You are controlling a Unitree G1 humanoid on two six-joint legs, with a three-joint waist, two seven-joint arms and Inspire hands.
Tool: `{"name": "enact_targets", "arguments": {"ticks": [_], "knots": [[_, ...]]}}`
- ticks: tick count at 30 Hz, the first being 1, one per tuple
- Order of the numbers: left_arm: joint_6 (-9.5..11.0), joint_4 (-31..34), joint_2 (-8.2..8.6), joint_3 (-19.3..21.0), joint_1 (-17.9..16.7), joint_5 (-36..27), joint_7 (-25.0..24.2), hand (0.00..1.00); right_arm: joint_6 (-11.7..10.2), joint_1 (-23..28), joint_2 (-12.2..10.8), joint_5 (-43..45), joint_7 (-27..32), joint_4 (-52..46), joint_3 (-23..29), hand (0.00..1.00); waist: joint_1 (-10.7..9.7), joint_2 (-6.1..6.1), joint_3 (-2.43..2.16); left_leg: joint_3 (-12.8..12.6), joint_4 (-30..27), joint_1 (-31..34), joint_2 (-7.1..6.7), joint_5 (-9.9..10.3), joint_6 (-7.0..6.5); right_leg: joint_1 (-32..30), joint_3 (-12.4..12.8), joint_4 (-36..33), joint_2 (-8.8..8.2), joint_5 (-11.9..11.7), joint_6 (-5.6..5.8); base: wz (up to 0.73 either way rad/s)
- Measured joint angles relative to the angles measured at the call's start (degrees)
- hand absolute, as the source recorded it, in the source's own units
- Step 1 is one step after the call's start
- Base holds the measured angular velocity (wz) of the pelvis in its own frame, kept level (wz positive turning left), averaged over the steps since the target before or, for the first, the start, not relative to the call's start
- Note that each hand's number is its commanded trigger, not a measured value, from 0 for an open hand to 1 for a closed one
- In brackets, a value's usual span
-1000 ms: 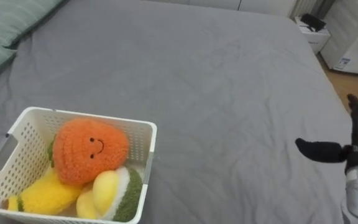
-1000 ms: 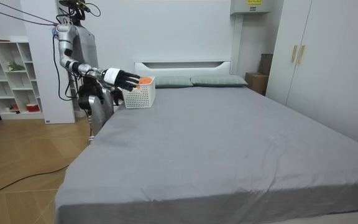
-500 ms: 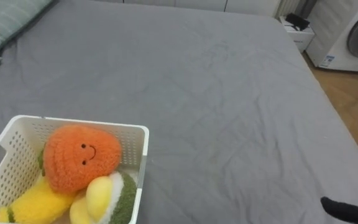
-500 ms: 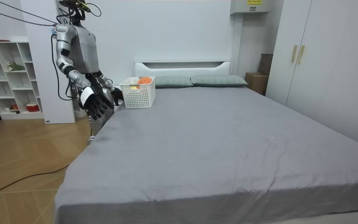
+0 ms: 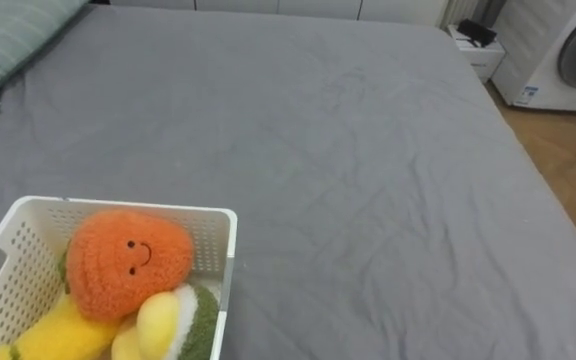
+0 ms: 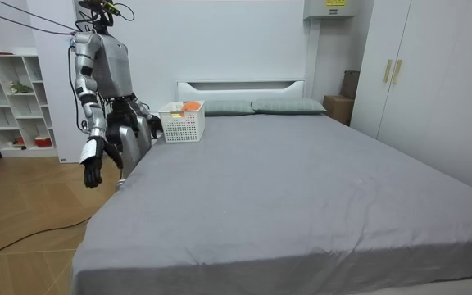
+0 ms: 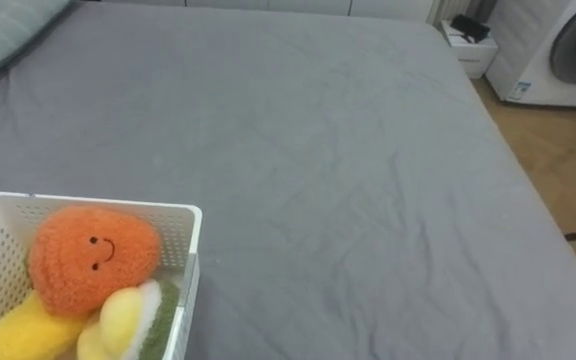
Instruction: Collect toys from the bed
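Observation:
A white slatted basket (image 5: 213,225) sits on the grey bed (image 5: 348,150) at the lower left of the eye views. It holds an orange plush with a smiling face (image 5: 126,260), a yellow plush (image 5: 63,330) and a yellow-and-green plush (image 5: 173,318). In the room view I stand at the bedside by the basket (image 6: 179,129), near the headboard. My right hand (image 6: 93,170) hangs down at my side with relaxed fingers and holds nothing. My left hand (image 6: 152,125) shows small, low beside the basket.
Green striped pillows (image 5: 8,30) lie at the head of the bed. A washing machine (image 5: 568,55) and a small white stand (image 5: 478,50) are past the bed's far side, on wooden floor. A white shelf (image 6: 15,98) stands behind me, wardrobes (image 6: 433,74) across the room.
My right arm has dropped from reaching out over the bed to hanging at my side, and its hand has left the eye view. The head camera has shifted a little.

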State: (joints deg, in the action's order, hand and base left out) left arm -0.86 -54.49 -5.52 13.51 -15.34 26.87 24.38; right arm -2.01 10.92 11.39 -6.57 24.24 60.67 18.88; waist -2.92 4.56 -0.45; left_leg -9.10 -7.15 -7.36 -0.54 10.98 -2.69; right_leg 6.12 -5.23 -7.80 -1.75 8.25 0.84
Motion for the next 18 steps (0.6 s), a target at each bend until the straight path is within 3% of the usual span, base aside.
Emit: {"name": "enact_targets", "arguments": {"ticks": [6,14,15,16,18], "knots": [[0.0,-2.2,0.12,-0.3,0.7,0.0,0.2,0.0,0.4,-0.3,-2.6,-0.2,-2.3,6.2,-0.3,0.0,0.1,-0.36,0.25,0.0,-0.2,-0.4,-0.07,0.5,0.08,0.9,0.0,0.1,0.21,0.0,-0.02,0.0],[-0.1,-3.0,0.39,-0.4,0.7,0.2,-0.2,0.0,2.2,-0.2,-3.7,0.8,-6.2,8.5,-6.6,0.0,0.3,-1.58,0.32,0.0,-0.6,-0.3,0.18,0.9,-0.07,0.6,0.2,0.1,0.08,0.1,0.14,0.0],[-0.2,-3.0,0.56,-0.5,0.7,0.1,-0.2,0.0,2.2,-0.3,-4.1,1.7,-7.0,8.5,-8.0,0.0,0.3,-2.1,0.05,0.0,-0.6,-0.2,0.18,0.9,-0.07,0.6,0.1,0.1,0.08,0.1,0.14,0.0],[-0.2,-3.0,0.84,-0.5,0.8,0.1,-0.2,0.0,2.1,-0.5,-4.3,2.6,-7.9,8.5,-9.2,0.0,0.3,-1.98,0.22,0.0,-0.5,-0.2,0.18,0.9,-0.07,0.6,0.1,0.1,0.08,0.1,0.14,0.0],[-0.2,-3.4,1.04,-1.2,1.1,-0.4,-0.1,0.0,2.1,-1.1,-4.6,3.4,-8.8,8.5,-10.7,0.0,0.4,-2.45,0.11,0.0,-0.5,-0.1,0.17,0.9,-0.07,0.7,0.0,0.1,0.07,0.1,0.14,0.0]]}}
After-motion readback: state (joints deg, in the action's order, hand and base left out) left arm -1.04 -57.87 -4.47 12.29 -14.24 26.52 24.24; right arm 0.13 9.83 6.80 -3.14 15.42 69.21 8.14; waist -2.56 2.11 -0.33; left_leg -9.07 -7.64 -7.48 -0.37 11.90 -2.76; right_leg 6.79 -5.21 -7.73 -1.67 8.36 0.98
